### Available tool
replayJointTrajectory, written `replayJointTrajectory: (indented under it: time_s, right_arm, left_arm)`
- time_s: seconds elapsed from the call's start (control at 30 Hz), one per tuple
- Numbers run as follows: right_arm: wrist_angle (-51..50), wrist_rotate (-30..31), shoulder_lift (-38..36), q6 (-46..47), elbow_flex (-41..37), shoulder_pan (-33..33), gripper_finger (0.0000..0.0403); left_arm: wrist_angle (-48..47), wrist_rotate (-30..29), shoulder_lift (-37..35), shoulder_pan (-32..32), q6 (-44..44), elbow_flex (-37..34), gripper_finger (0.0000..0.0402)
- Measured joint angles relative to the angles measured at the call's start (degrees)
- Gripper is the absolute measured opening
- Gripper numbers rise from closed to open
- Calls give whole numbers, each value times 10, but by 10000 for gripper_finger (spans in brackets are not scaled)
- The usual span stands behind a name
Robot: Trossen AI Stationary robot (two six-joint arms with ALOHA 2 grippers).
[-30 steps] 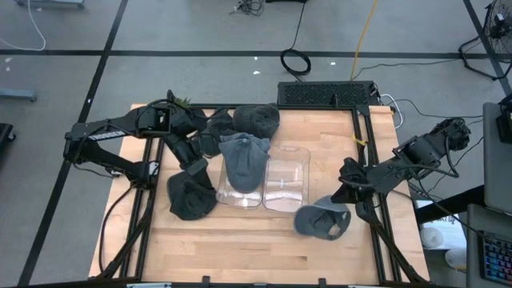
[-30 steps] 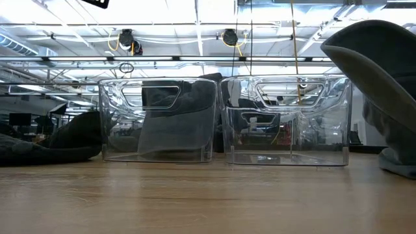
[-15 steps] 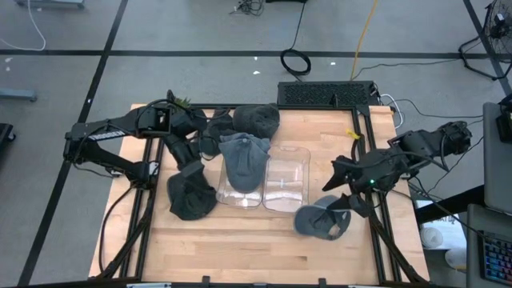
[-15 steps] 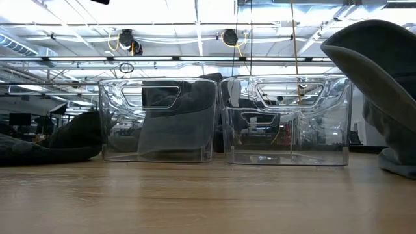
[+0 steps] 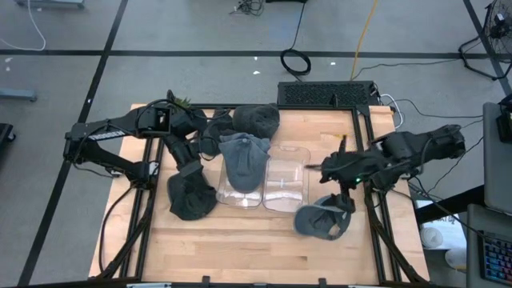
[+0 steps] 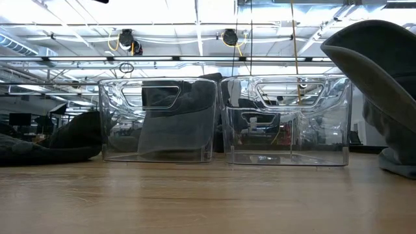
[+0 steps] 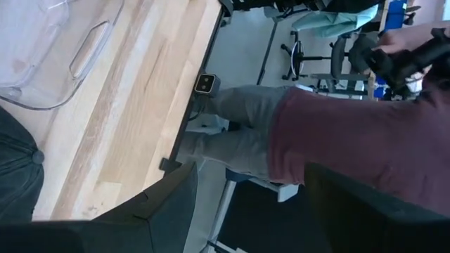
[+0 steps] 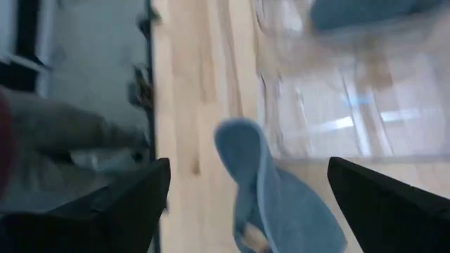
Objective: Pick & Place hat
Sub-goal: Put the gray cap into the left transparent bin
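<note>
Open wood runs along the bottom of the table [image 5: 240, 248] in the high view, wide and bare. Mid-frame, two clear bins [image 5: 264, 180] block the centre, the left one capped by a hat [image 5: 244, 156]. Hats [image 5: 240, 120] crowd the upper left, another hat [image 5: 190, 196] lies left of the bins. Lower right, a grey hat [image 5: 322, 222] sits just beside the right bin, narrowing that gap.

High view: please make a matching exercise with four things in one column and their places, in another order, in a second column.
Things:
1. blue-grey cap
2. right bin
3. grey cap
4. right gripper

Places:
A. on the bare wood below the right gripper
B. in the left bin
C. above the right bin's right edge
D. holds no cap

Pairs: 1-B, 2-D, 3-A, 4-C
</note>
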Motion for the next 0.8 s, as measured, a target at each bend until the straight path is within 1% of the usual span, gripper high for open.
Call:
replayJointTrajectory:
  time_s: [0.17,0.53,0.63,0.7,0.8]
  right_arm:
    - [-44,-11,45,-30,0,-7,367]
    - [-37,-12,123,-76,-4,-4,366]
    - [-36,-14,134,-85,-25,-4,366]
    - [-32,-27,139,-85,-44,-4,366]
    - [-3,-44,138,-75,-78,-4,366]
  left_arm:
    - [-2,18,0,0,23,0,271]
    - [-2,22,0,0,34,0,271]
    - [-2,22,0,0,45,0,271]
    - [-2,22,0,0,46,0,271]
    - [-4,23,0,0,52,0,271]
